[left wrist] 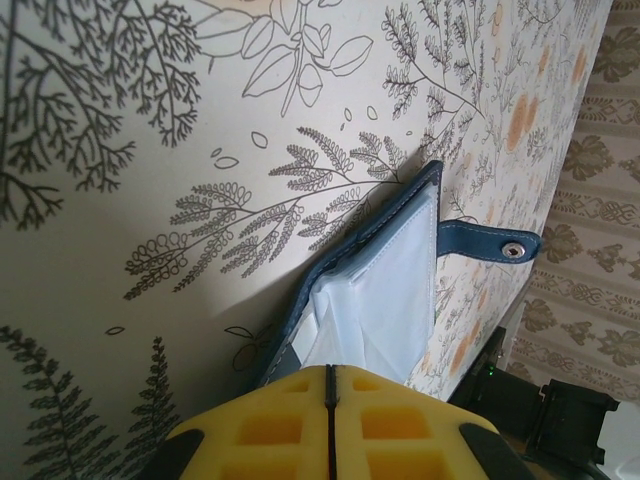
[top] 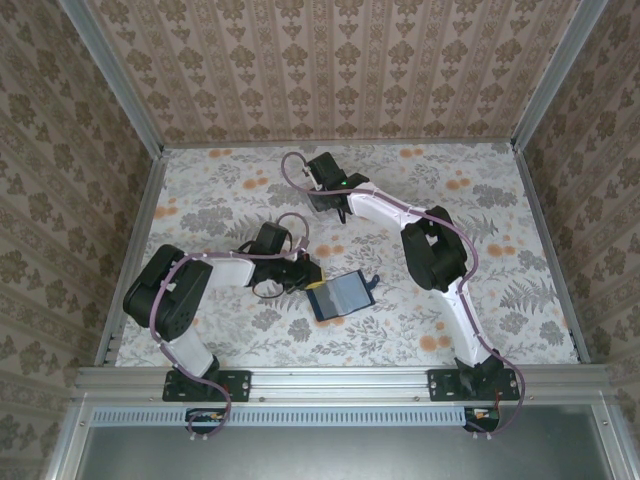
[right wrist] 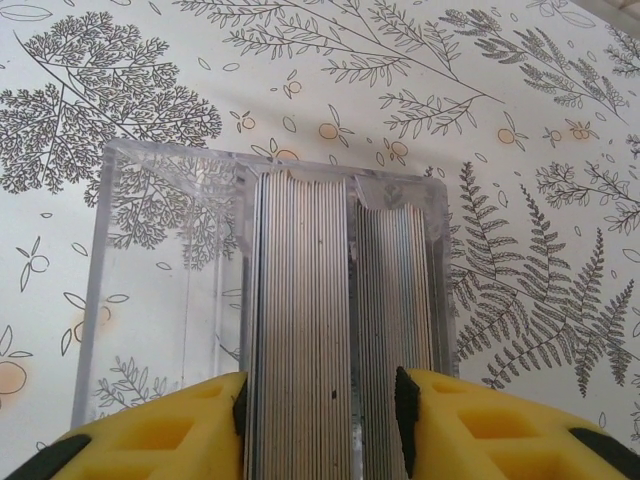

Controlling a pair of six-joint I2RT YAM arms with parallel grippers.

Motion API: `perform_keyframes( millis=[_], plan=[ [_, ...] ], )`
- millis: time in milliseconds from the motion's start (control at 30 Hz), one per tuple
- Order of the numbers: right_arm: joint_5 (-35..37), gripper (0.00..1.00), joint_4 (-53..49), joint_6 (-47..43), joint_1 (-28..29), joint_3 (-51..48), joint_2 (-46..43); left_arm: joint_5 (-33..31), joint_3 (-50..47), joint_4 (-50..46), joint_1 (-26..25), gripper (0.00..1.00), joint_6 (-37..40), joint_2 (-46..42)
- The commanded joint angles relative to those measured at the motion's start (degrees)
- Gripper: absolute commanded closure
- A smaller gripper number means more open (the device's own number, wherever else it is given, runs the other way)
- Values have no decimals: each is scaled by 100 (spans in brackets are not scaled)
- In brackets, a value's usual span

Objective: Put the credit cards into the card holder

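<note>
Both arms point(top: 215, 270) show black joints, white links, mauve cables point(top: 290, 170) and yellow pocketed fingers point(right wrist: 150, 440).

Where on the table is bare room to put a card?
Bare cloth: the far right corner, between the right arm and the wall; also the far left corner. Crowded around the card holder and the left pincer.

A clear, seemingly slotted plastic rack point(right wrist: 170, 290) stands on the fern-printed tabletop point(right wrist: 560, 120) between patterned walls point(top: 330, 70).

The card holder point(left wrist: 300, 315) looks like matt navy leather; on its tab point(left wrist: 468, 238), a shiny metal snap point(left wrist: 513, 250); inside it, cloudy smooth plastic sleeves point(left wrist: 385, 290).
</note>
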Motion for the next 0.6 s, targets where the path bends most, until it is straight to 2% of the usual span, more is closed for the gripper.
perform_keyframes(
  millis=[0,333,567],
  plan=[
    [353,59,-139,-74,-35,196,-148,56,-77,12,37,92,93,-69],
    [604,60,-142,-326,-16,288,-108,43,-56,158,28,91,32,-11],
    [710,54,-169,-410,-16,404,-39,112,-50,207,13,91,28,101]
  ],
)
